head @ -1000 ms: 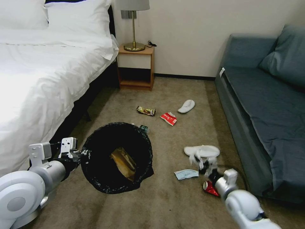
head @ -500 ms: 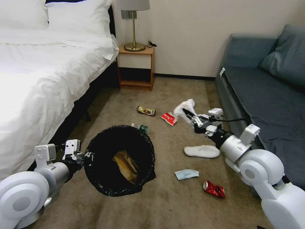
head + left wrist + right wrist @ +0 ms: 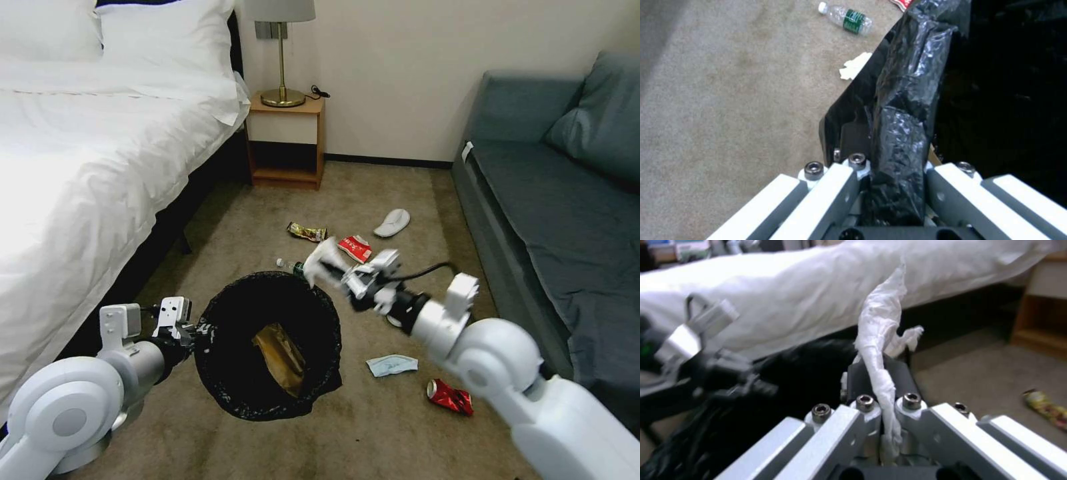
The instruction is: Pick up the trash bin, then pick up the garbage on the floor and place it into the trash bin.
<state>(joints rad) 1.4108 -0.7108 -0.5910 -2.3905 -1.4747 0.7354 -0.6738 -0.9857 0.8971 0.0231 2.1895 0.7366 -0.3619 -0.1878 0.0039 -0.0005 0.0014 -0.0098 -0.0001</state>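
My left gripper (image 3: 195, 331) is shut on the near-left rim of the black-lined trash bin (image 3: 230, 377) and holds it above the floor. A tan paper bag (image 3: 280, 357) lies inside it. In the left wrist view the bag-covered bin rim (image 3: 907, 100) runs between the left gripper's (image 3: 893, 166) fingers. My right gripper (image 3: 333, 271) is shut on a crumpled white tissue (image 3: 322, 256) just over the bin's far rim; the right wrist view shows the tissue (image 3: 880, 336) sticking up from the right gripper (image 3: 883, 396). Garbage on the floor: bottle (image 3: 292, 267), gold wrapper (image 3: 307, 232), red wrapper (image 3: 355, 248), blue mask (image 3: 392, 365), crushed red can (image 3: 450, 397), white slipper (image 3: 392, 222).
A white bed (image 3: 87, 167) fills the left side. A wooden nightstand (image 3: 287, 143) with a lamp stands by the back wall, and a blue sofa (image 3: 553, 220) lines the right. Another tissue (image 3: 856, 65) lies on the carpet beside the bin.
My right arm lifted the tissue off the floor by the sofa and swung left with it to the bin's far rim. My left arm shifted the bin slightly right.
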